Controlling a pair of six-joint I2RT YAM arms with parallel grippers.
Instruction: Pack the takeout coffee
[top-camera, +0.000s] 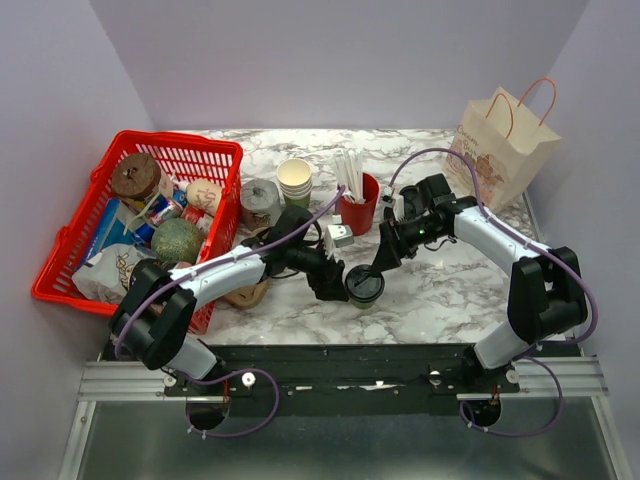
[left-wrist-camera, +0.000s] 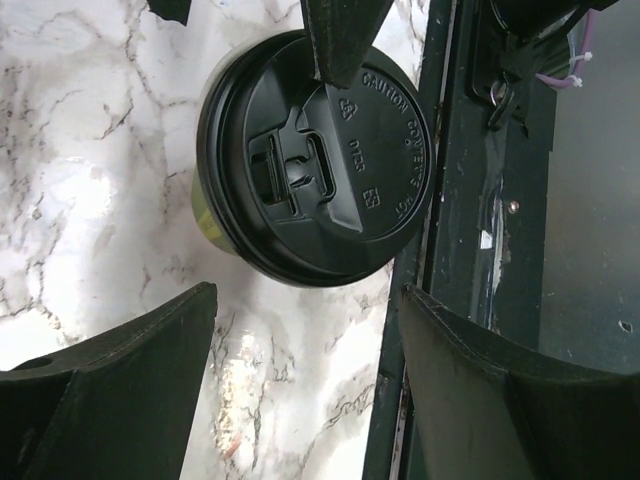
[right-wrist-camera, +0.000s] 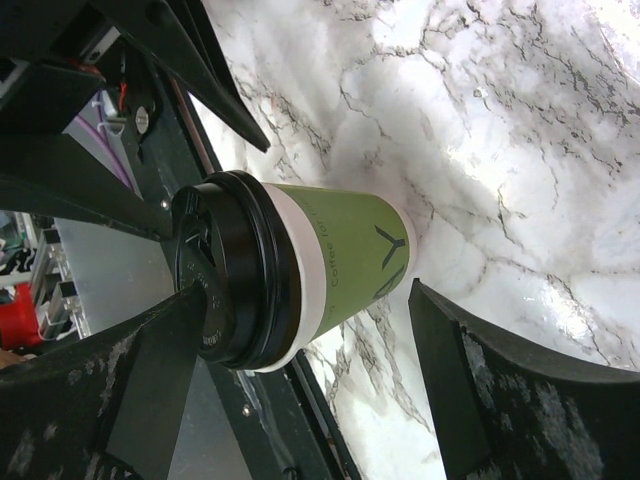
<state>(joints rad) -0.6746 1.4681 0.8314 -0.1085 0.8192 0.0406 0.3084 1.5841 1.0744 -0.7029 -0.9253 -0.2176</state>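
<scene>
The takeout coffee (top-camera: 365, 284), an olive-green paper cup with a black lid, stands upright on the marble table near the front edge. My left gripper (top-camera: 335, 282) is open and empty just left of it. In the left wrist view (left-wrist-camera: 308, 295) the black lid (left-wrist-camera: 315, 160) lies just beyond the fingertips, not between them. My right gripper (top-camera: 382, 262) is open just behind and to the right of the cup. In the right wrist view (right-wrist-camera: 305, 290) the cup (right-wrist-camera: 345, 260) lies across the gap between the spread fingers, its lid (right-wrist-camera: 225, 270) by one finger; contact cannot be told.
A red basket (top-camera: 205, 142) of groceries stands at the left. A cream paper bag (top-camera: 505, 140) stands at the back right. A red cup of white straws (top-camera: 358, 210), stacked paper cups (top-camera: 295, 180) and a grey tin (top-camera: 260, 200) stand behind. The black front rail (left-wrist-camera: 440, 200) runs beside the cup.
</scene>
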